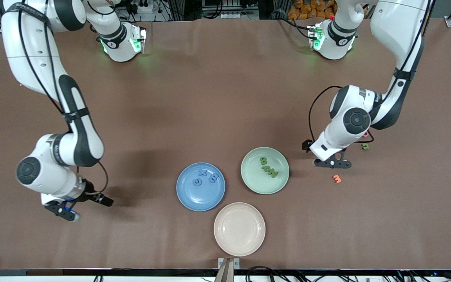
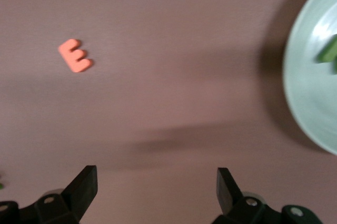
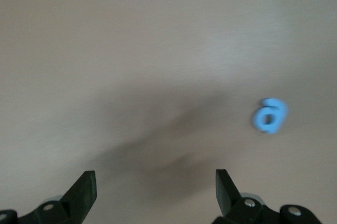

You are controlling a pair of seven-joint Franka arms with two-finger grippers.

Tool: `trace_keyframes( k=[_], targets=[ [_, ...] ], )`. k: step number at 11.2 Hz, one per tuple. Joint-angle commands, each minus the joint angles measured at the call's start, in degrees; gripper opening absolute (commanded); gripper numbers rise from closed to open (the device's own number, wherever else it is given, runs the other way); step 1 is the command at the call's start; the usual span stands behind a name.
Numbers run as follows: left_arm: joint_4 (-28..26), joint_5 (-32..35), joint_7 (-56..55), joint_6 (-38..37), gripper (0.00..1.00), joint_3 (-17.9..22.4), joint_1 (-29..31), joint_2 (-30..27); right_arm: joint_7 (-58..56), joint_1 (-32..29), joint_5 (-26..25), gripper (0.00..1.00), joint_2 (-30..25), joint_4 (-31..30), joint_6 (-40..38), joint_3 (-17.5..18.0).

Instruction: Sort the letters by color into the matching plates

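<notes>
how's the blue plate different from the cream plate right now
The blue plate carries three blue letters; the cream plate carries nothing. The blue plate is medium blue, the cream plate pale pinkish-white. The cream plate lies nearer the front camera; the blue plate sits farther back, toward the right arm's end. Both are round, shallow, flat on the table and look the same size.

High front camera faces the arms; 2 wrist cameras look down close at the table (image 1: 225, 98)
</notes>
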Motion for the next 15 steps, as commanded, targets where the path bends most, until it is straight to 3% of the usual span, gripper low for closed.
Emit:
trace_keyframes(
  k=[1,4,9,13,15],
  targets=[
    [-6.1,0.5,2.2,3.2,1.00,2.2,1.2,-4.9,0.6,-2.4,-0.5,1.00,-0.5,-0.7,-1.7,-2.7],
    [-11.6,0.4,2.2,9.4,1.00,3.3,1.9,-7.1,5.6,-2.9,0.0,1.00,0.1,-0.7,-1.7,-4.9],
    [-15.7,-0.4,1.4,13.0,1.00,5.7,3.0,-8.5,10.6,-4.5,4.7,1.00,1.8,-0.7,-0.8,-4.9],
    [-23.7,-0.5,1.4,22.3,1.00,8.6,4.0,-11.5,10.3,-4.7,4.7,1.00,3.3,-0.7,0.1,-4.9],
    [-24.2,-0.6,1.3,22.8,1.00,9.8,4.0,-11.6,10.1,-4.9,4.6,1.00,4.3,-0.7,2.4,-4.9]
  ],
)
